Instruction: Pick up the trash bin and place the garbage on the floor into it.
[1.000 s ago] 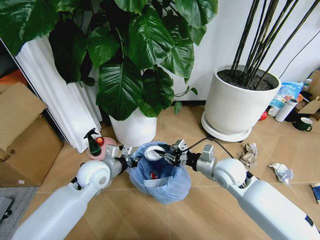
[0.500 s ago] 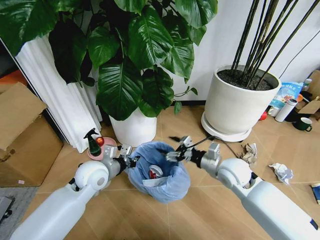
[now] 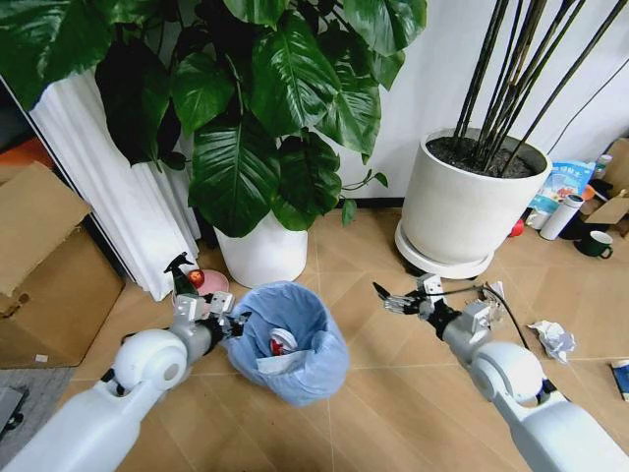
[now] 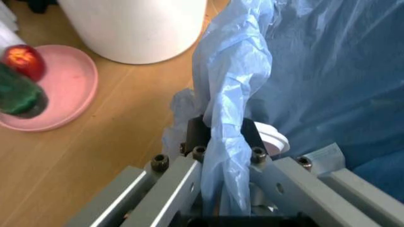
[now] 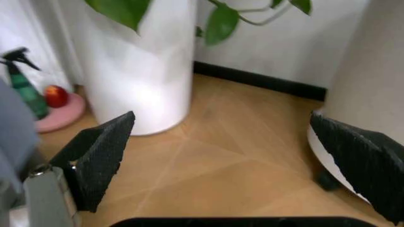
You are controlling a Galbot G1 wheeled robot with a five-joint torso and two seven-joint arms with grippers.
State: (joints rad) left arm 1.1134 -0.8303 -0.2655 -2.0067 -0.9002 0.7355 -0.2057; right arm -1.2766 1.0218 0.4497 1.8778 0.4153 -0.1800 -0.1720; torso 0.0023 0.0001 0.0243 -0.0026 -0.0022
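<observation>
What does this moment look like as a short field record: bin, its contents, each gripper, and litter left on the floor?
trash bin: small bin lined with a light-blue bag, on the floor in front of a white plant pot
bin contents: red can and a white piece visible inside
left gripper: shut on the bag-covered rim of the bin
right gripper: open, empty, held above the floor to the right of the bin
litter on floor: crumpled paper wads near the large white pot

Packet (image 3: 621, 377) cut by frame edge (bin contents seemingly half-buried).
</observation>
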